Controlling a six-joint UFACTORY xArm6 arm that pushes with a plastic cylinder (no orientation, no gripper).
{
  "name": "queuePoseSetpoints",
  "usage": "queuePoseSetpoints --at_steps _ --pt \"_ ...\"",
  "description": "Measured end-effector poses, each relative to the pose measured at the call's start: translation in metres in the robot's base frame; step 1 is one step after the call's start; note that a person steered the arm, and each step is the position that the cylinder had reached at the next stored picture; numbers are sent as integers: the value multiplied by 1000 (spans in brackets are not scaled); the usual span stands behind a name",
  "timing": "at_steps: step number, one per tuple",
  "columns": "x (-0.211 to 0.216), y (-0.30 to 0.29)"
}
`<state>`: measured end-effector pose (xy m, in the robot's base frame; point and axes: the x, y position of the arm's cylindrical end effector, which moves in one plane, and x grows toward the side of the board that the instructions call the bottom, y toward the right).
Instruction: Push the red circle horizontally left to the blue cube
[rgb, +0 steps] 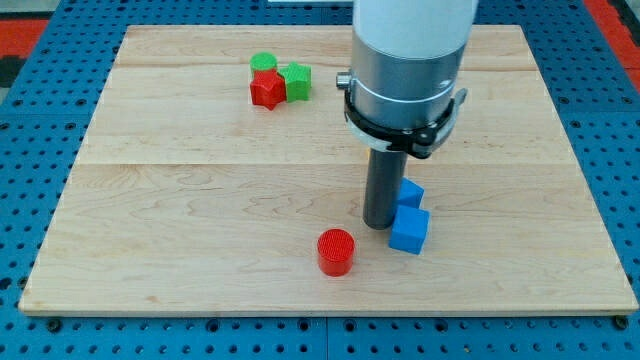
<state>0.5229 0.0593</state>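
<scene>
At least seven blocks on the pale wooden counter (200, 200): one red plastic circle (336, 251), one red star (265, 89), two green blocks, one round-looking (263, 64) and one star-like (297, 81), and two blue blocks, a cube (409, 230) with another blue block (409, 193) touching its upper side, plus a yellow one mostly hidden behind the tool. The tool's tip (379, 224) sits just left of the blue pair, above-right of the red circle; no jaws, nothing grasped. The circle stands upright near the counter's bottom edge, open wood to its left; round, so no heading.
</scene>
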Motion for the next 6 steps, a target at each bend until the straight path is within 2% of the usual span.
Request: queuePoseSetpoints --at_steps 2,3,4,5,6 --pt "54 -6" --pt "28 -88" --pt "0 -123" --pt "25 -96" --pt "53 -96"
